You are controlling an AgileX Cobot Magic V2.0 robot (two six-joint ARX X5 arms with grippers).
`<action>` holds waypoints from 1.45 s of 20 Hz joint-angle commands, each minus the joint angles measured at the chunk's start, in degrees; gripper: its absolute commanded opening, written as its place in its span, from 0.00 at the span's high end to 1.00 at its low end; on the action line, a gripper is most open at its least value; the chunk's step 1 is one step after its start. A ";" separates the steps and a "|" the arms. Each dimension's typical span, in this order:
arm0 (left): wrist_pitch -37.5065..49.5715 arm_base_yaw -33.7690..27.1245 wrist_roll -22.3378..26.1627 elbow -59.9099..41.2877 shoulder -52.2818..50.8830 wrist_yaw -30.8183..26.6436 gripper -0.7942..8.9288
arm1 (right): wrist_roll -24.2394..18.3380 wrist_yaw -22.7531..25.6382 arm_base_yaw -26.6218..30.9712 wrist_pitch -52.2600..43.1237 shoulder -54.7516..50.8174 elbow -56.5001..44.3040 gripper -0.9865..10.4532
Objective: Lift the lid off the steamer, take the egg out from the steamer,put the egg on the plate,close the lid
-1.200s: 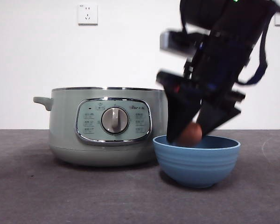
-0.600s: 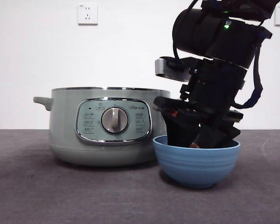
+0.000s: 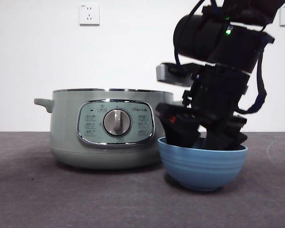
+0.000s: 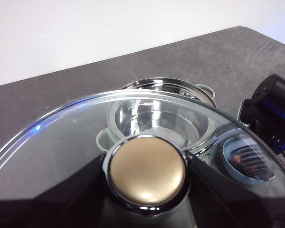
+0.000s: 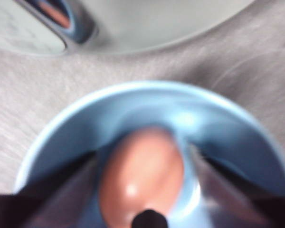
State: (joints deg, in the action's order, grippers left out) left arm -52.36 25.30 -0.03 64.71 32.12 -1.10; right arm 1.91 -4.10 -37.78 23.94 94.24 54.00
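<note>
Egg [image 5: 143, 172] was brown, smooth and glossy, sitting low inside the blue plate [image 3: 202, 167] at lower right of the front view. Right gripper [image 3: 199, 138] reached down into the plate, jaws flanking the egg, contact unclear in the blur. Left gripper [image 4: 147, 190] clamped the knob of the lid [image 4: 61, 142], held up to the side of the open sage-green steamer [image 3: 107, 128] at centre left. Dark grey table [image 3: 61, 199], white wall, outlet [image 3: 89, 14] upper left.

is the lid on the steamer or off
Off: the left gripper holds the chrome-rimmed lid by its knob to the side of the open sage-green steamer.
</note>
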 commanded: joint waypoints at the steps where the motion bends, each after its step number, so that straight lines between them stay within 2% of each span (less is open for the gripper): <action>1: 2.54 0.11 0.26 0.28 -0.59 0.04 0.93 | 0.15 -0.31 -0.15 0.07 -0.74 -0.35 0.47; 5: 2.58 0.11 0.24 0.28 -0.42 0.04 0.93 | 0.20 -0.28 -0.15 0.52 -7.21 -0.33 0.47; 9: 4.17 0.11 0.26 0.28 1.57 0.68 0.93 | 0.22 -0.04 -0.15 3.13 -19.06 -0.33 0.47; 11: 6.56 0.11 0.26 0.28 3.76 3.15 0.93 | 0.61 -0.04 -0.15 5.40 -26.08 -0.33 0.47; 14: 10.56 0.13 0.31 0.28 7.96 3.48 0.93 | 1.70 -0.07 -0.15 9.60 -35.45 -0.33 0.47; 21: 26.05 1.11 0.37 0.28 22.47 7.78 0.93 | 4.20 -0.04 -0.15 18.05 -53.31 -0.31 0.47; 29: 41.53 2.58 1.66 0.28 40.06 7.41 0.93 | 6.23 -0.07 -0.15 19.23 -60.19 -0.31 0.47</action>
State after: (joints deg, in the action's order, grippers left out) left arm -13.87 27.73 1.02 64.69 72.84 6.20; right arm 7.33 -4.32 -37.87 43.35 34.13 54.08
